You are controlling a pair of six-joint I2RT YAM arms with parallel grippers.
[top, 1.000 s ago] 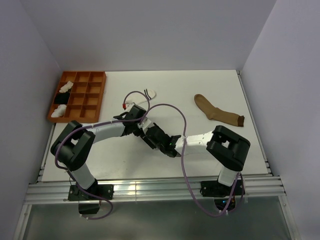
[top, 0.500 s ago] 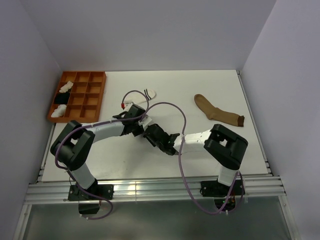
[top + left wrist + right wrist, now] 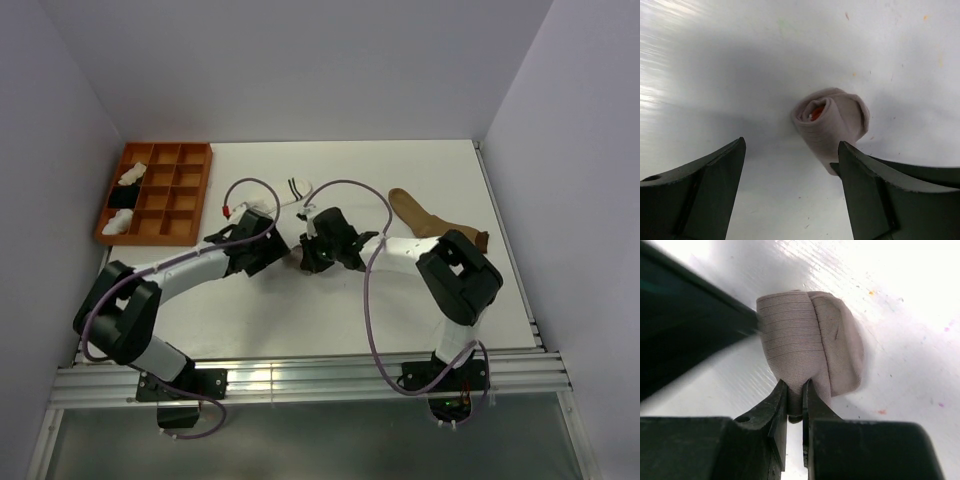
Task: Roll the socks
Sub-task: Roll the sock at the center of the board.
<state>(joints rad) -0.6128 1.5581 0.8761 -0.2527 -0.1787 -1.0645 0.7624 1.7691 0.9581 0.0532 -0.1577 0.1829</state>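
Two arms meet mid-worktop (image 3: 300,315) in the top view. The tan sock (image 3: 430,222) lies at right rear, and the striped white sock (image 3: 298,186) lies behind the tools.

Left wrist view: the left tool (image 3: 791,145) stands wide open, gripping nothing. The rolled grey sock (image 3: 832,125) lies just beyond its right fingertip.

Right wrist view: the right tool (image 3: 795,386) is nearly closed, pinching a fold of the grey sock.
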